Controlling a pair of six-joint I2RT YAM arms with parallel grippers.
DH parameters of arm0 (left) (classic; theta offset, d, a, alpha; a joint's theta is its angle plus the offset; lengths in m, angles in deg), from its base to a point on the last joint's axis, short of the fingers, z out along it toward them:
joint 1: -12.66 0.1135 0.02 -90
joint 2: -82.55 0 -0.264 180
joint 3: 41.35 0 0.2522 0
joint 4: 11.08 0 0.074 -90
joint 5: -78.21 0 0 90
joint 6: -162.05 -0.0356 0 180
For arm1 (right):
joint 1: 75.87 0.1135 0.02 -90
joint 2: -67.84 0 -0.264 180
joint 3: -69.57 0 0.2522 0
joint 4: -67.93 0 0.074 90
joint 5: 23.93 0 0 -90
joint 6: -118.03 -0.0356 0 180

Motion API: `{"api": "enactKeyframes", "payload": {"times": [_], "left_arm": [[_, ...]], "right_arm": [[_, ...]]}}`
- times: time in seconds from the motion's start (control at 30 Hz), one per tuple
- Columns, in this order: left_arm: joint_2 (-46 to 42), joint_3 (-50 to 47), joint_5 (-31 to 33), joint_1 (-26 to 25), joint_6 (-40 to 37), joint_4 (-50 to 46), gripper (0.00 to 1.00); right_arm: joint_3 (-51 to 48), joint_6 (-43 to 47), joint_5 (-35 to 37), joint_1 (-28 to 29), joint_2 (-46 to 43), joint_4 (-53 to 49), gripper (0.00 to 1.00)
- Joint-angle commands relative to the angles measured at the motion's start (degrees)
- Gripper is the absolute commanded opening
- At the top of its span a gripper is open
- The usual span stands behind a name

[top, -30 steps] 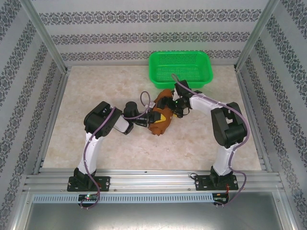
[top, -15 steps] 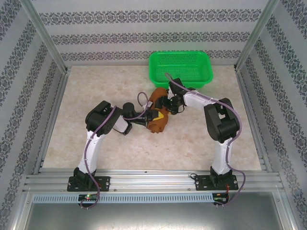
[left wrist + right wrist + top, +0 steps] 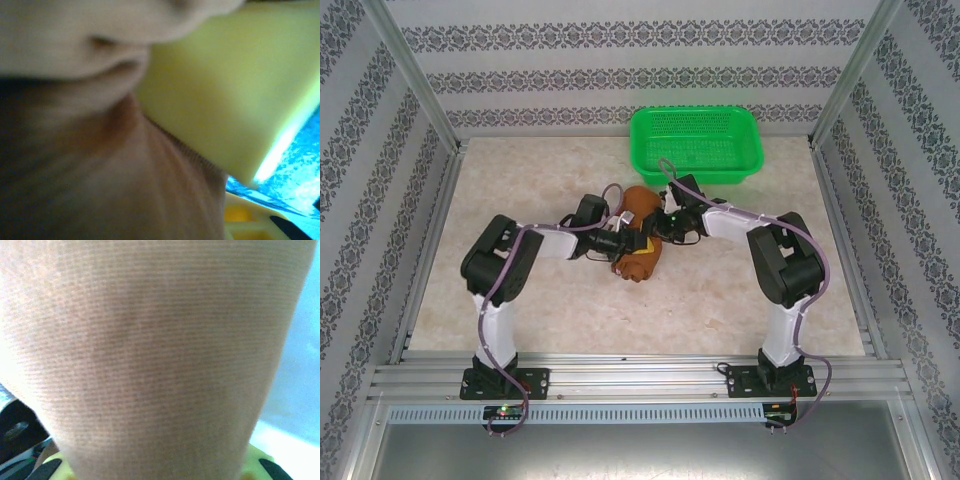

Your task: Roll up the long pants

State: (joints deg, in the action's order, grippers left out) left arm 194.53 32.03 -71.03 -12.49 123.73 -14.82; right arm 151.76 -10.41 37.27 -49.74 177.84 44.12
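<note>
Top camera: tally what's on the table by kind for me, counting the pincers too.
long pants, bunched: 1
green basket: 1
pincers: 2 (left pincer, right pincer)
Total: 4

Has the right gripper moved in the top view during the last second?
Yes. The right gripper went left a little, staying below the green basket's left part.
</note>
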Motion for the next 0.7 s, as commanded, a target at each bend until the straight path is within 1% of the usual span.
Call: {"api": "enactKeyframes", "payload": {"times": [0.0, 0.07, 0.17, 0.23, 0.27, 0.33, 0.4, 0.53, 0.63, 0.67], "left_arm": [[-12.0, 6.0, 8.8, -0.5, -27.2, -31.0, 0.3], [-17.1, 4.4, 11.3, 1.0, -27.7, -33.7, 0.31], [-25.3, 0.6, 17.9, 3.6, -27.2, -35.3, 0.35], [-30.1, -2.3, 22.2, 4.9, -27.1, -35.6, 0.41], [-31.9, -3.6, 24.1, 5.4, -27.2, -35.9, 0.5], [-34.0, -6.0, 26.9, 6.3, -27.1, -35.9, 0.54], [-34.6, -8.2, 28.0, 7.2, -26.5, -34.5, 0.53], [-32.7, -10.6, 26.1, 8.4, -24.2, -29.3, 0.54], [-28.6, -10.8, 25.5, 8.5, -22.7, -24.9, 0.54], [-26.7, -10.4, 24.6, 8.6, -22.3, -23.9, 0.52]], "right_arm": [[-2.0, -0.1, 3.9, 3.3, 0.0, -14.2, 0.0], [1.3, 1.1, 5.4, 2.8, -1.8, -17.7, 0.0], [5.8, 2.1, 6.6, 1.8, -4.2, -20.9, 0.0], [9.2, 2.8, 7.5, 0.9, -5.3, -23.0, 0.0], [11.2, 3.0, 7.9, 0.4, -5.6, -24.2, 0.0], [15.0, 3.5, 8.5, -0.5, -5.9, -26.1, 0.0], [19.7, 4.1, 8.9, -1.3, -5.5, -27.8, 0.0], [31.0, 5.2, 8.9, -2.3, -2.4, -32.6, 0.0], [40.4, 5.3, 8.9, -3.0, 0.2, -35.9, 0.0], [43.3, 5.0, 8.5, -3.5, 1.0, -36.4, 0.0]]}}
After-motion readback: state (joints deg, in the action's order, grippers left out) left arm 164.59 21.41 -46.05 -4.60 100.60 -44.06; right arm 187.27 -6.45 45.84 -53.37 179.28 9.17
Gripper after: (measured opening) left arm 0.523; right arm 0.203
